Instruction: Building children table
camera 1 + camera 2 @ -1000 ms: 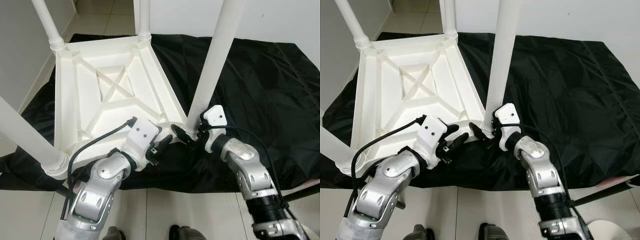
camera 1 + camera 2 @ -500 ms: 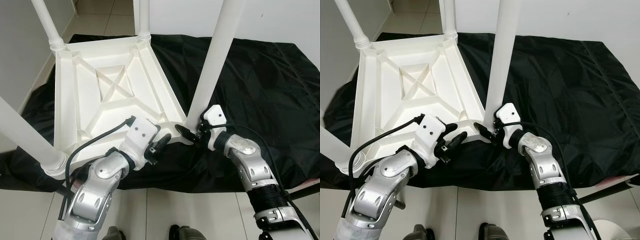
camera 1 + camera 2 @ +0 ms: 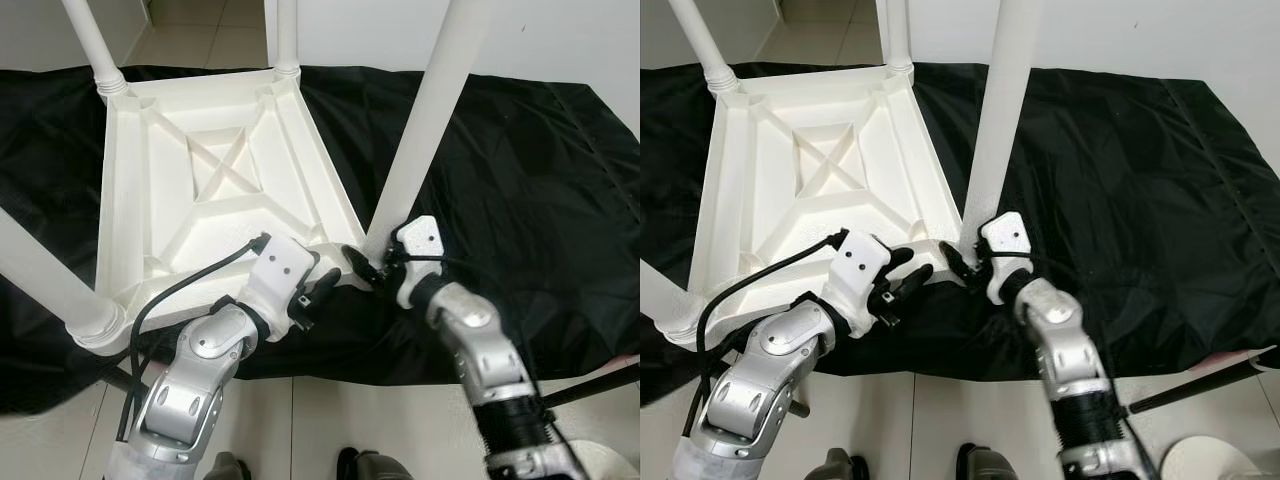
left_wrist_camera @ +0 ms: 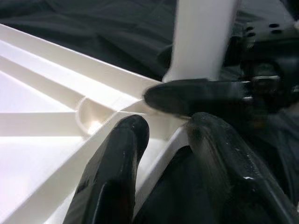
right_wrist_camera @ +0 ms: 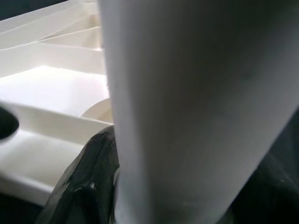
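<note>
I've got the right gripper clamped around the base of the near leg, which stands upright at the inverted table's near-right corner; left gripper sits parted on the rim just beside.

This looks like a room or a hallway in a home. The floor is made of pale, glossy tiles, and plain white walls stand close around it. A black sheet is spread over a raised table as a work mat. On it lies a white plastic children table, turned upside down with its legs pointing up. At the bottom edge, the tips of two dark shoes stand on the tiles.
</note>
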You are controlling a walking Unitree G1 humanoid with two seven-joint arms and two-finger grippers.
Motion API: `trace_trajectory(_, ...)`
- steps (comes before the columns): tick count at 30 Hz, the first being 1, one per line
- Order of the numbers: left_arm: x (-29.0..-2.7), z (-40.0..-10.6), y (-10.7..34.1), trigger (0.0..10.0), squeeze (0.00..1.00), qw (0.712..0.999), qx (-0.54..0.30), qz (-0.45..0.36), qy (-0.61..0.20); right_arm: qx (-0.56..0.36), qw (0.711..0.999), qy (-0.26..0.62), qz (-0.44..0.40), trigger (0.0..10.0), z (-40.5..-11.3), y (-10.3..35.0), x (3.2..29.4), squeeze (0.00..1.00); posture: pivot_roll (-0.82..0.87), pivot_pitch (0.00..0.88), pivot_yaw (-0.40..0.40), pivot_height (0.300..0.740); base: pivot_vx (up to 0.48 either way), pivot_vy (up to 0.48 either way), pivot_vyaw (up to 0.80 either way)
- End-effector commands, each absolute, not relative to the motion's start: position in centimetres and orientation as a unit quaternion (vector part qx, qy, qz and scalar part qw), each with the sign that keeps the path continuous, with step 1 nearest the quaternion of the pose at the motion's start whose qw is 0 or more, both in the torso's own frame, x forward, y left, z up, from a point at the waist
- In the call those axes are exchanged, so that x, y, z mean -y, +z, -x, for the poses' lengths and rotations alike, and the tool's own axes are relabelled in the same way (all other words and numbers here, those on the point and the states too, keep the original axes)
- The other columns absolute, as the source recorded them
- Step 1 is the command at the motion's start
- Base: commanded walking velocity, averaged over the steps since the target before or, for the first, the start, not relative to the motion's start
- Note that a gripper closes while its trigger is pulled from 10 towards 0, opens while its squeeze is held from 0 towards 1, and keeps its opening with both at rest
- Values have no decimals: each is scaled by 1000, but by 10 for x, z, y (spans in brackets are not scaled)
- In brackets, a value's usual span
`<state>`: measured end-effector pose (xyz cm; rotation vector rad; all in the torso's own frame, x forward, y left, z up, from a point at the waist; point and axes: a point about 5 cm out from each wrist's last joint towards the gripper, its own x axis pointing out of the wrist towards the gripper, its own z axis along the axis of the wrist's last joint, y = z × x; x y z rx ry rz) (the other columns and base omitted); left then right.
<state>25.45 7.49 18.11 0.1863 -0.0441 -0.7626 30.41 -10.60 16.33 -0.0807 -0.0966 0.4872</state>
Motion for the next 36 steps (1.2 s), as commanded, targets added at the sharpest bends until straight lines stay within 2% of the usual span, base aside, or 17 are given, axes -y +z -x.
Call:
trace_trajectory(1,-75,-253,179,10000,0,931,15,-88,-354,27,981,192,7,10000,-303,159,111,0,-46,179,9,740,0,0,0)
trace_trajectory(2,-75,-254,178,10000,0,931,15,-88,-355,26,988,151,-3,10000,-302,158,110,0,-49,180,8,740,0,0,0)
trace_trajectory(3,-75,-254,178,10000,0,931,15,-88,-355,26,988,151,-3,10000,-302,158,110,0,-49,180,8,740,0,0,0)
trace_trajectory(5,-74,-254,178,10000,0,930,14,-88,-355,26,998,61,-22,10000,-297,157,112,0,-52,183,11,740,0,0,0)
trace_trajectory(8,-74,-254,179,10000,0,930,14,-87,-356,26,999,10,-30,10000,-291,155,109,0,-53,184,12,740,0,0,0)
trace_trajectory(13,-74,-253,178,10000,0,930,14,-86,-356,25,999,20,-42,10000,-287,157,102,0,-53,184,14,740,0,0,0)
trace_trajectory(16,-74,-254,178,10000,0,930,13,-87,-357,40,999,-20,-27,10000,-288,164,116,0,-54,182,10,740,0,0,0)
trace_trajectory(22,-76,-255,178,10000,0,932,13,-88,-352,37,999,-33,-23,10000,-289,164,118,0,-50,187,8,740,0,0,0)
trace_trajectory(23,-76,-255,178,10000,0,932,13,-87,-350,48,998,-26,-29,10000,-290,167,118,1000,-45,189,3,740,0,0,0)
trace_trajectory(28,-77,-255,179,10000,0,935,14,-86,-345,84,995,26,-48,10000,-294,180,123,1000,-39,192,3,740,0,0,0)
trace_trajectory(30,-79,-255,180,10000,0,936,14,-86,-342,94,991,81,-47,10000,-300,189,129,1000,-39,192,5,740,0,0,0)
trace_trajectory(31,-79,-255,180,10000,0,936,14,-86,-342,94,991,81,-47,10000,-300,189,129,1000,-39,192,5,740,0,0,0)
trace_trajectory(32,-79,-256,180,10000,0,936,14,-86,-341,91,988,124,-30,10000,-304,192,134,1000,-41,193,9,740,0,0,0)
trace_trajectory(33,-80,-256,180,10000,0,936,13,-87,-342,80,983,166,-18,10000,-306,193,137,0,-42,191,10,740,0,0,0)
trace_trajectory(34,-80,-256,180,10000,0,936,13,-87,-342,80,983,166,-18,10000,-306,193,137,0,-42,191,10,740,0,0,0)
trace_trajectory(36,-80,-256,180,10000,0,935,14,-88,-343,69,970,231,14,10000,-308,193,139,0,-44,187,15,740,0,0,0)
